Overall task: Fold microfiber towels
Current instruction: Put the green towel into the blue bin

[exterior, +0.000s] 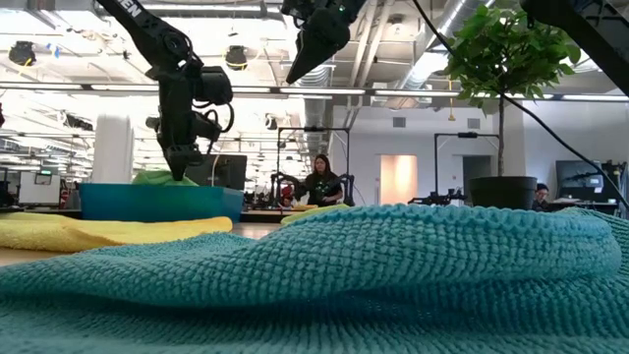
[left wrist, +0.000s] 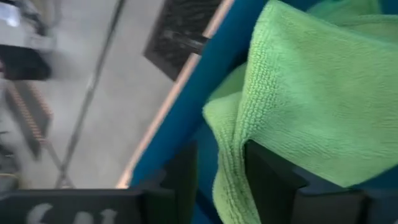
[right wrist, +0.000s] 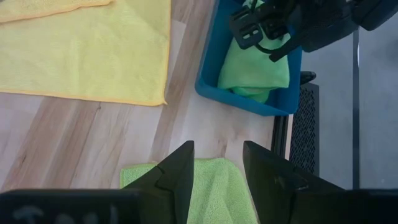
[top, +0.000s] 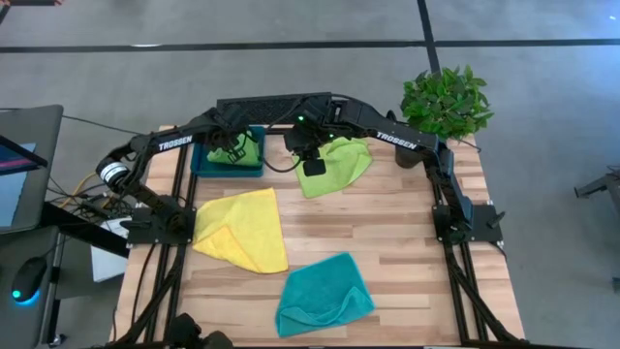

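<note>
The left gripper [exterior: 181,173] hangs fingers-down into the blue tray [exterior: 157,202], touching the folded green towel [exterior: 162,178] there. Up to its right hovers the right gripper [exterior: 295,71]. Below lie the yellow towel [exterior: 98,233] and, nearest, the teal towel [exterior: 324,285].

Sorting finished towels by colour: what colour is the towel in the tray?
Lime green towel, sitting in the blue tray; the right wrist view shows it best.

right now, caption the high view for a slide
Left pincer over green towel in tray; yellow and teal towels unfolded.
</note>
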